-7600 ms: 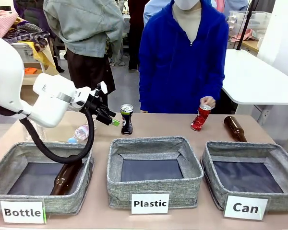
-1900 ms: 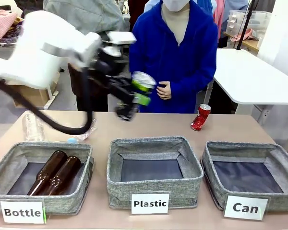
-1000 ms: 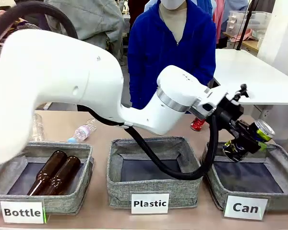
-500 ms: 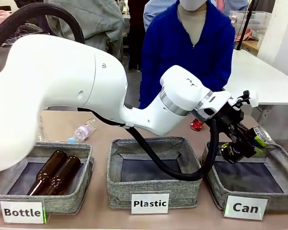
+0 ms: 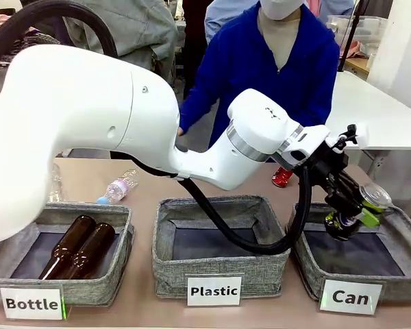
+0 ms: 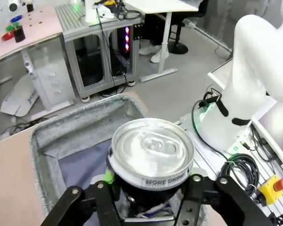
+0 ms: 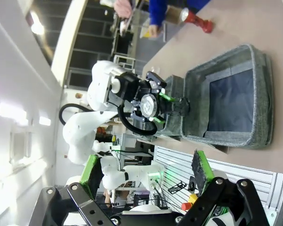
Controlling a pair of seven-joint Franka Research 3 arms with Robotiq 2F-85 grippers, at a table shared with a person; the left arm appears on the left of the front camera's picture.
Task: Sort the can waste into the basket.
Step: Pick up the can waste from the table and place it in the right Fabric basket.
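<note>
My left arm reaches across the table, and my left gripper (image 5: pixel 355 209) is shut on the slim black can (image 5: pixel 373 197), held tilted over the grey "Can" basket (image 5: pixel 399 221). In the left wrist view the can's silver top (image 6: pixel 151 149) sits between the fingers, with the basket's dark floor (image 6: pixel 78 162) below. The red dented can (image 5: pixel 281 177) stands on the table behind the arm, partly hidden. In the right wrist view my right gripper (image 7: pixel 147 172) is open and holds nothing, off to the side of the basket (image 7: pixel 236 94) and far from the red can (image 7: pixel 199 22).
The "Plastic" basket (image 5: pixel 220 209) stands in the middle. The "Bottle" basket (image 5: pixel 27 214) at the left holds two brown bottles (image 5: pixel 79 245). A clear plastic bottle (image 5: pixel 118 188) lies behind it. A person in blue (image 5: pixel 267 68) leans over the far edge.
My left gripper carried the black can from the table's middle to the right, up over the "Can" basket. The person has reached an arm toward the left.
</note>
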